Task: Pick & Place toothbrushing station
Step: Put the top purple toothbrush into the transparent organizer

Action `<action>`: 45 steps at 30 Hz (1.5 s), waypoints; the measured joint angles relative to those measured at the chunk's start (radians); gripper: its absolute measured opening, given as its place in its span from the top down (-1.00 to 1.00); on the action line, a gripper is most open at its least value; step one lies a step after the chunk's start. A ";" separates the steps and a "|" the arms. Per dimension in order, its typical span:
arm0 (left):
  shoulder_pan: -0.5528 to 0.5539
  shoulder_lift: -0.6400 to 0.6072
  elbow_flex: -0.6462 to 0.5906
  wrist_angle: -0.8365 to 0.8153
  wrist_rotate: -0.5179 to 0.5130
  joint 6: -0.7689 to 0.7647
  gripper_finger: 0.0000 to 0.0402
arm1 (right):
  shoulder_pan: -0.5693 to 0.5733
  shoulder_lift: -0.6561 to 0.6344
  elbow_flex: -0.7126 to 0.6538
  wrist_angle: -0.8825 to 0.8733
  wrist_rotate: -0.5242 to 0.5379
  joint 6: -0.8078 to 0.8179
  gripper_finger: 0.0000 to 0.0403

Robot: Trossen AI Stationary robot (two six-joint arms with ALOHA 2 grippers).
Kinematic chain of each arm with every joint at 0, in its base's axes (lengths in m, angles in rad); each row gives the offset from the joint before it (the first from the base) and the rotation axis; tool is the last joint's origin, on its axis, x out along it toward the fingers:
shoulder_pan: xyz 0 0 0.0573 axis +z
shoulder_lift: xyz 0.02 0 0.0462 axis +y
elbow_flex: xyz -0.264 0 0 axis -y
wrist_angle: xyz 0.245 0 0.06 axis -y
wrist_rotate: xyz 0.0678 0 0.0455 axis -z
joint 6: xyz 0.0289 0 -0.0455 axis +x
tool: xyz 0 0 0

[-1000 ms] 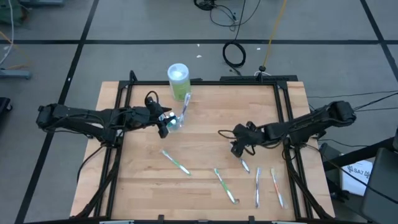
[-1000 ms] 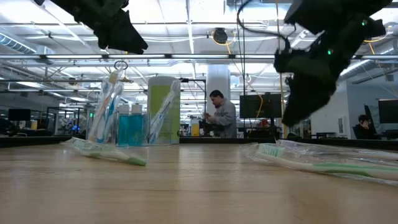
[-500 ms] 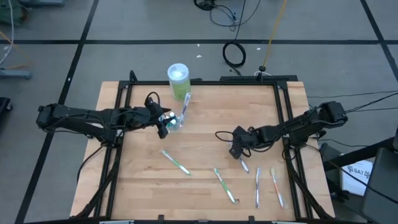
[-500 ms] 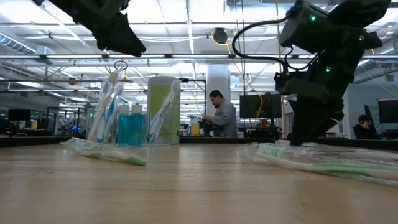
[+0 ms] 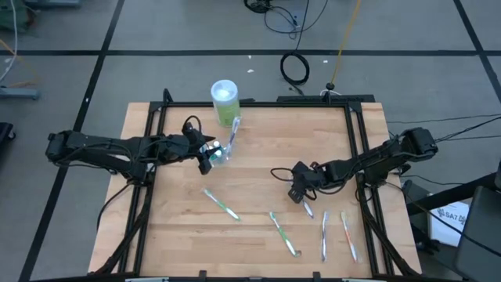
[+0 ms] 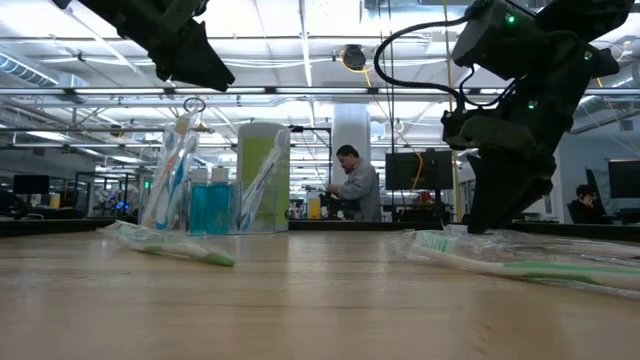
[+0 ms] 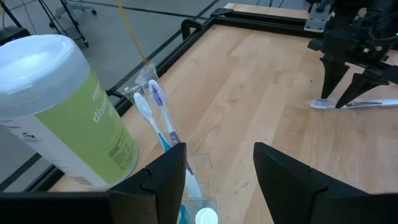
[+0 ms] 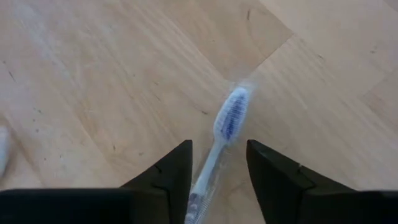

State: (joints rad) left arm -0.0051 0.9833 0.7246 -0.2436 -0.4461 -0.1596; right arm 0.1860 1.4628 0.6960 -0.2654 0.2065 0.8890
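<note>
Target toothbrush [image 8: 225,127]: wrapped, blue bristles, flat on the wood at centre right of the high view, lying between the right gripper's fingers.
Right gripper [image 5: 300,193]: has dropped from above onto the brush; fingers narrowing around the handle, not yet clamped.
Cup [image 5: 219,153]: upper left of the table, holding brushes and blue tubes.
Left gripper [image 5: 209,154]: fingers part open above the cup, unmoved.
Meaning: pickup is beginning; four other brushes remain loose.

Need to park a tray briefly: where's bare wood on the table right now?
Bare wood lies between the left gripper at the cup and the right gripper, and in the far right corner. The near strip is crowded with loose toothbrushes.
</note>
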 joint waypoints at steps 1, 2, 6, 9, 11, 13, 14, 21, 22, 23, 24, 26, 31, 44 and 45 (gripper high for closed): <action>0.000 0.000 0.000 0.000 0.000 0.000 0.05 | 0.000 0.000 0.000 0.000 0.000 0.000 0.32; 0.000 0.000 0.000 0.000 0.000 0.000 0.05 | 0.000 0.000 0.000 -0.001 0.000 0.000 0.36; 0.000 0.000 0.000 0.000 0.000 0.000 0.05 | 0.000 0.000 0.000 -0.001 0.000 0.000 0.50; 0.000 0.000 0.000 0.001 0.000 0.000 0.05 | 0.000 0.000 0.000 -0.001 0.000 -0.002 0.62; 0.000 0.000 0.000 0.001 0.000 0.000 0.05 | 0.000 0.000 0.000 -0.001 0.000 -0.004 0.71; 0.000 0.000 0.000 0.001 0.000 0.000 0.05 | 0.000 0.000 0.000 -0.001 0.000 -0.014 0.80; 0.000 0.000 0.000 0.001 0.000 0.000 0.05 | 0.000 0.000 0.000 0.000 0.000 -0.016 0.84; 0.000 0.000 0.000 0.004 0.000 -0.003 0.05 | -0.004 -0.018 0.000 0.026 -0.029 -0.059 0.98; -0.001 0.000 0.000 0.006 0.000 -0.007 0.05 | -0.006 -0.026 0.000 0.045 -0.029 -0.071 0.99; -0.003 0.000 0.000 0.009 0.000 -0.010 0.05 | -0.008 -0.038 0.000 0.068 -0.031 -0.087 0.99; -0.006 0.000 0.000 0.012 0.000 -0.014 0.05 | -0.008 -0.055 0.000 0.088 -0.030 -0.108 0.99; -0.012 -0.005 0.000 0.014 0.000 -0.018 0.05 | -0.011 -0.090 -0.001 0.168 -0.028 -0.170 0.99; -0.030 -0.032 0.000 0.010 0.001 -0.015 0.05 | -0.028 -0.141 -0.001 0.488 -0.027 -0.427 1.00; -0.034 -0.035 0.000 0.024 -0.007 0.018 0.05 | -0.104 -0.062 0.001 1.264 -0.025 -0.934 1.00; -0.034 -0.035 0.000 0.031 -0.007 0.021 0.05 | -0.113 -0.045 0.000 1.300 -0.025 -0.941 1.00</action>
State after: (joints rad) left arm -0.0387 0.9478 0.7250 -0.2124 -0.4534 -0.1387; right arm 0.0731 1.4179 0.6964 1.0351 0.1815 -0.0519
